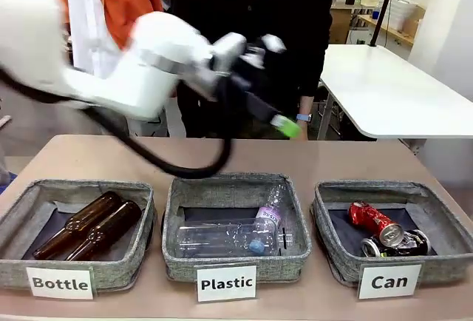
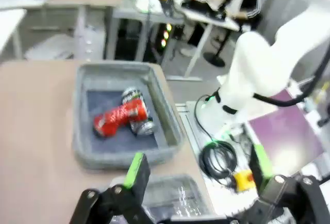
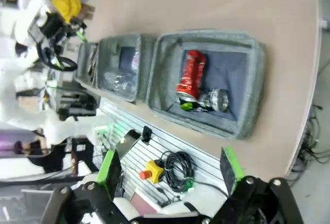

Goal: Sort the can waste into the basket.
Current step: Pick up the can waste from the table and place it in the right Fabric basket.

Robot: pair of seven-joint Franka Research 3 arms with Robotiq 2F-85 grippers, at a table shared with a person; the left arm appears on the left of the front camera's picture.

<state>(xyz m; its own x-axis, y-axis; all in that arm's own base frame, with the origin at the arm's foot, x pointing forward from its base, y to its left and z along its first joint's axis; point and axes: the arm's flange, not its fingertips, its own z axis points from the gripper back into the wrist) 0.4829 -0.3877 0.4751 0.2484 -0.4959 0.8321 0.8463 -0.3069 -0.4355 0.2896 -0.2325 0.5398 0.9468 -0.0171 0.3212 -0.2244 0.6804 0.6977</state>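
The grey basket [image 1: 336,251] with the "Can" card stands at the table's right front. Inside it lie a red can [image 1: 373,221] and a dented dark can [image 1: 405,245], touching each other. My left gripper [image 1: 279,123] hangs high above the table's far middle, blurred, with nothing in it. Its wrist view looks down on the basket [image 2: 170,131], the red can [image 2: 119,116] and the dark can [image 2: 133,96], with its green fingers [image 2: 136,170] spread open. My right gripper [image 3: 170,164] stands open off the table's near edge, above the basket [image 3: 252,79], red can [image 3: 190,74] and dark can [image 3: 216,100].
The "Bottle" basket [image 1: 18,262] at the left holds two brown glass bottles [image 1: 92,225]. The "Plastic" basket [image 1: 174,251] in the middle holds clear plastic bottles [image 1: 229,236]. A person [image 1: 251,32] stands at the far side. A white table [image 1: 392,92] is behind on the right.
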